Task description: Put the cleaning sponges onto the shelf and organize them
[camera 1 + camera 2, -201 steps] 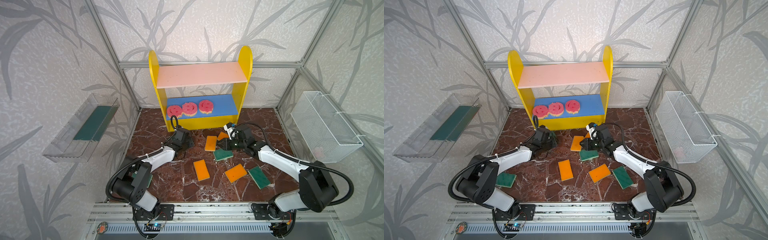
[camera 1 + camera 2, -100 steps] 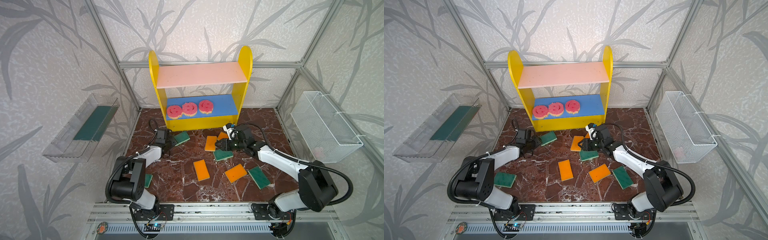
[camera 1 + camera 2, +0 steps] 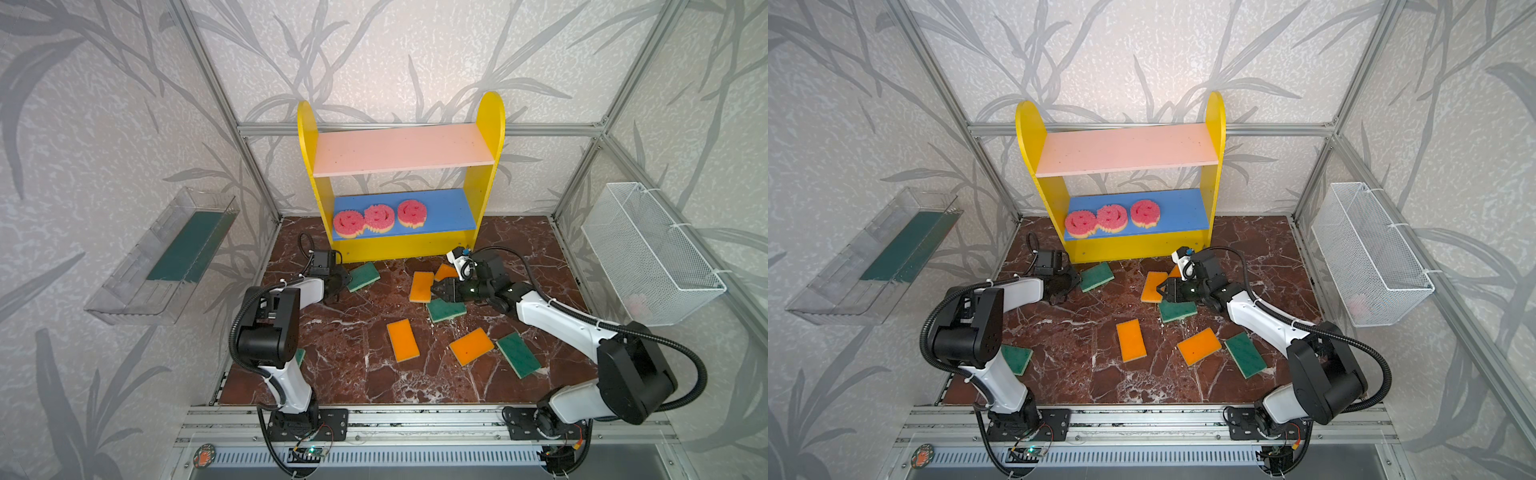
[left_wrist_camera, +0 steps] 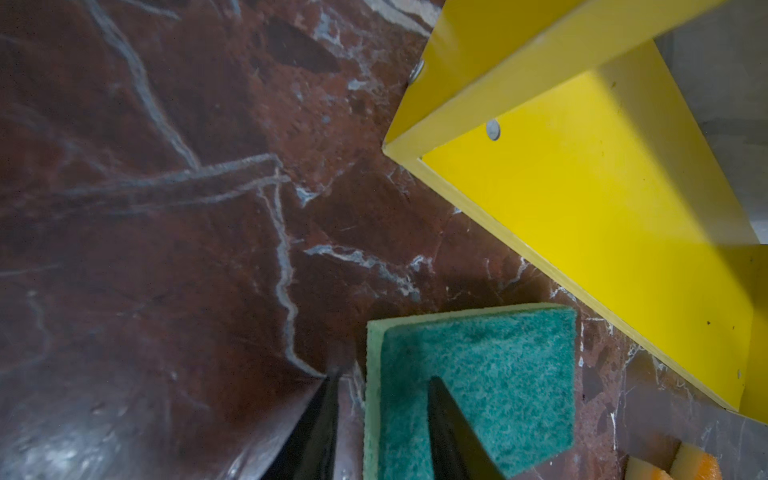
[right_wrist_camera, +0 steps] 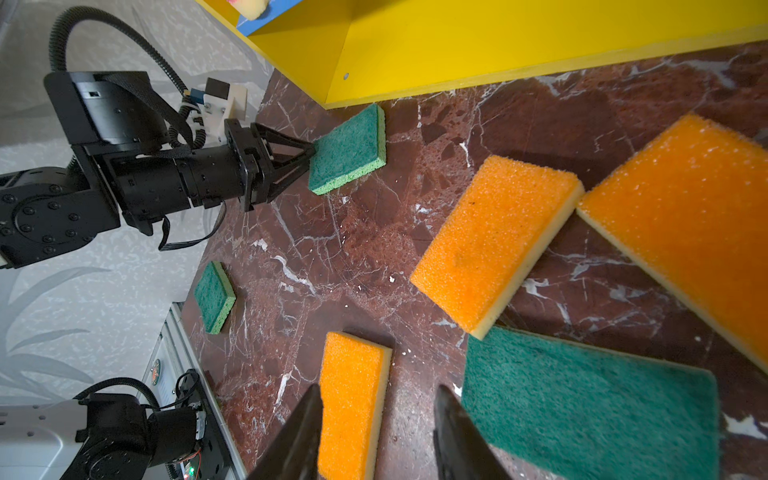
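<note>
Three pink smiley sponges (image 3: 376, 216) line the blue board (image 3: 446, 210) of the shelf (image 3: 490, 124) in both top views, grouped by kind; eight rectangular sponges lie loose on the surface (image 3: 353, 374).

Left wrist view: the left gripper (image 4: 382, 377), jaws apart, straddles an edge of a green-topped sponge (image 4: 490, 374) beside the shelf's base, probably lining up a pinch.

Right wrist view: the right gripper (image 5: 378, 388), open and empty, hovers between an orange sponge (image 5: 353, 374) and a green sponge (image 5: 582, 407), likely choosing its pick.

I read the orange rectangular sponge (image 5: 494, 245) as rough, open-pored foam; the green-topped rectangular sponge (image 4: 507, 361) as coarse, fibrous scouring pad over foam; the yellow-sided shelf (image 4: 602, 199) as smooth painted board with slight sheen; the red-brown veined floor (image 4: 166, 270) as glossy polished stone.
</note>
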### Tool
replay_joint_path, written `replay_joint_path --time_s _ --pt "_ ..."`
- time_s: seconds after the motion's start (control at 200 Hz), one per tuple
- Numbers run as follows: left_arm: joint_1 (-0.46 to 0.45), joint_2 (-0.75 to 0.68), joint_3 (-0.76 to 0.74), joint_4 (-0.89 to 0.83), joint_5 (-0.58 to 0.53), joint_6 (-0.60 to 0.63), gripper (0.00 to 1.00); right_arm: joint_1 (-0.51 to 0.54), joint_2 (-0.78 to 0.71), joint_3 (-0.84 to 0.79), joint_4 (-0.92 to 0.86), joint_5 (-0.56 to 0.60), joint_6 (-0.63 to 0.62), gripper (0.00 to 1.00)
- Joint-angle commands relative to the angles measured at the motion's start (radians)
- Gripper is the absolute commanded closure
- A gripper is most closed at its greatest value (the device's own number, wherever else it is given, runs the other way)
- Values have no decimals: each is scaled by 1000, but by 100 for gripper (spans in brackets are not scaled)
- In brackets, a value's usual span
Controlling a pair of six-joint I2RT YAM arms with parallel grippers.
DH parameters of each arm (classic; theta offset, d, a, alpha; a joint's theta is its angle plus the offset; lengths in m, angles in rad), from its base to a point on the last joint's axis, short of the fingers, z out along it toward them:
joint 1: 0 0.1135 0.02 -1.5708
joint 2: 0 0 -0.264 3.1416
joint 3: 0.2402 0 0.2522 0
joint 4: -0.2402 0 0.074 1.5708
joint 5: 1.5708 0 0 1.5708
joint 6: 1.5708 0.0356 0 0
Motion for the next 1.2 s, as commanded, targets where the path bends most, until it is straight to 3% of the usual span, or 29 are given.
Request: replay_joint_path --time_s 0.0,0.56,0.745,0.865,0.95,1.02,1.194 --pt "0 2 7 -20 9 11 66 -5 -24 -4 -12 0 -13 56" --pt "-115 -120 -159 33 -34 -22 94 -9 -1 6 -7 -1 -9 56" --pt "-233 -183 -238 67 -80 -73 95 -8 7 3 6 -18 2 56" --pt "-335 -232 -271 72 -121 -117 88 -8 24 6 9 -35 10 55" --pt "-391 -263 -281 61 -141 -135 66 -6 49 15 11 -57 20 54" --pt "-403 -300 -294 52 -146 -139 55 3 70 27 7 -67 25 53" --pt "-402 -437 -291 -40 -230 -74 48 59 129 72 -32 -56 10 57"
